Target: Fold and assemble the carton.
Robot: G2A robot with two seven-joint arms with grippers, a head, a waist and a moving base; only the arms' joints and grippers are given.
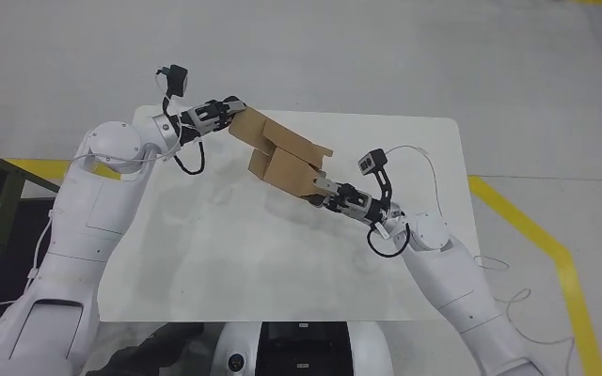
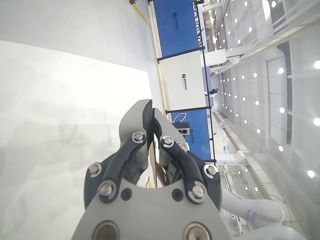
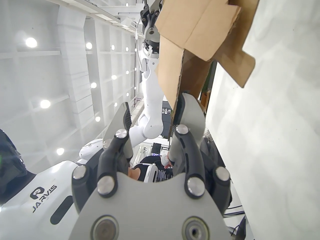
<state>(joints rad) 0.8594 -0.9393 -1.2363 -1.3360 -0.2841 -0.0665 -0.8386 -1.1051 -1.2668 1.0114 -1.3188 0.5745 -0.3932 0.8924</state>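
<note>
The brown cardboard carton (image 1: 282,155) hangs partly folded above the white table (image 1: 235,273), flaps sticking out. My left gripper (image 1: 231,112) holds its far-left end. In the left wrist view this gripper (image 2: 150,112) is shut on a thin cardboard edge (image 2: 153,158). My right gripper (image 1: 318,185) is at the carton's near-right end. In the right wrist view its fingers (image 3: 187,112) stand apart, so the gripper (image 3: 152,109) is open. The carton (image 3: 200,23) has one panel edge resting against the inner face of one finger. The left gripper (image 3: 151,16) shows beyond the carton.
The white table (image 1: 414,150) spreads around and under both arms, its right edge near a yellow floor line (image 1: 536,235). Cables loop off both wrists.
</note>
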